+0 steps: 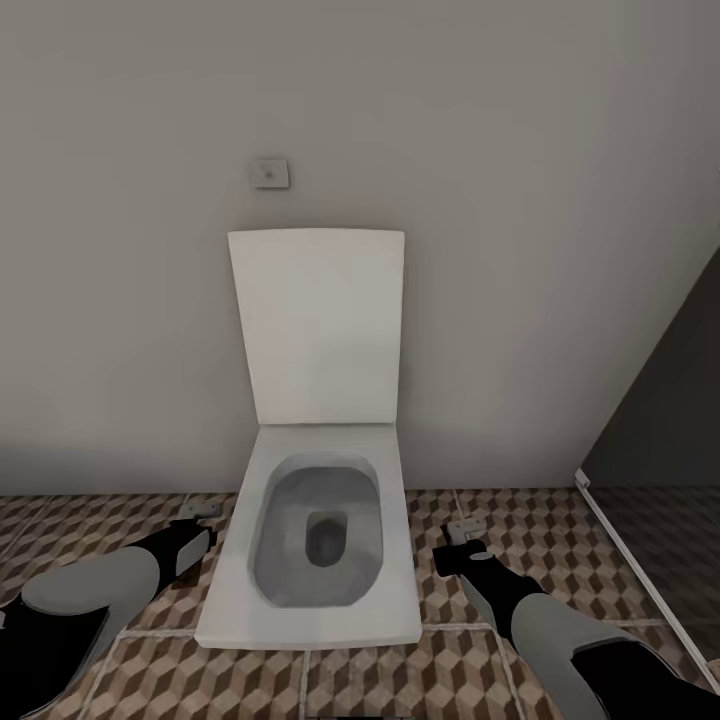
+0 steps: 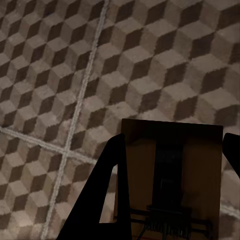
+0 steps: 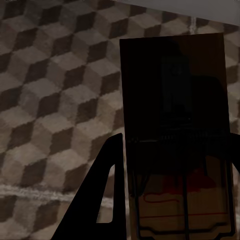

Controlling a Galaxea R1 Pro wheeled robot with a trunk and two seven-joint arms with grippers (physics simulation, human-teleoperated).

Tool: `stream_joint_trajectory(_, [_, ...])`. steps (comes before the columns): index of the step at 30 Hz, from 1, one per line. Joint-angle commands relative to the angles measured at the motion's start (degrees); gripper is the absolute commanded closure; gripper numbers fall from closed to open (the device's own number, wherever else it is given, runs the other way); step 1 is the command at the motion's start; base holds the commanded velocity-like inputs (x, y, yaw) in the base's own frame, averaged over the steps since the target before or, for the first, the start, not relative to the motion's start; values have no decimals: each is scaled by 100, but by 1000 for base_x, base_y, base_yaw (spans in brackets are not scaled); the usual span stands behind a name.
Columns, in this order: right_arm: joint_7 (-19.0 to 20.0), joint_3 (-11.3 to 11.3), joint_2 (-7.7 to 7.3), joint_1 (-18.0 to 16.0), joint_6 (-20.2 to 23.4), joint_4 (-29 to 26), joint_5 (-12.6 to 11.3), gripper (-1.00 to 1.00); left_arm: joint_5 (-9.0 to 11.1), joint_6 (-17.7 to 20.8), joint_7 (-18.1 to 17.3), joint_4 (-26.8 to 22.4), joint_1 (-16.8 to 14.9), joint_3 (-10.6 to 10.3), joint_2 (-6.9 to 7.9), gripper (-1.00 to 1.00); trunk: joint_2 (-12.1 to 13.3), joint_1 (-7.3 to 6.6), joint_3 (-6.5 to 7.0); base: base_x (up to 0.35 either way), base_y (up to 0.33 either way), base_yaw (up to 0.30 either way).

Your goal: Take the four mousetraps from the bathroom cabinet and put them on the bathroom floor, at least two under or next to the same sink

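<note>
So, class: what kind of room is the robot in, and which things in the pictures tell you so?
Most likely a bathroom: a white toilet with its lid raised against a plain wall, a flush button above it, and a cube-patterned tiled floor.

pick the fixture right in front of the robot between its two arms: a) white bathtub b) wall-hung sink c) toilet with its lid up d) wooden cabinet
c, the head view shows a white toilet with its lid raised against the wall, standing on the bathroom floor between the left gripper and the right gripper.
</note>
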Motion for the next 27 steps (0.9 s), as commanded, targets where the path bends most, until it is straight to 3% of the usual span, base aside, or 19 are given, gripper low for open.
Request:
stream_joint_trajectory(1, [-17,38,1,-1,36,-9,1,100,18,12,45,-23,-7,-37,5,100,-2,-1,-5,0,0,0])
stream_joint_trajectory(20, [-43,37,17,-1,60,-3,-19,100,16,11,39,14,-7,-37,4,100,23,-50,416,0,0,0])
stream_joint_trajectory(27, [-424,38,115,-1,205,33,-30,100,19,5,24,18,-2,-37,33,100,86,-95,565,0,0,0])
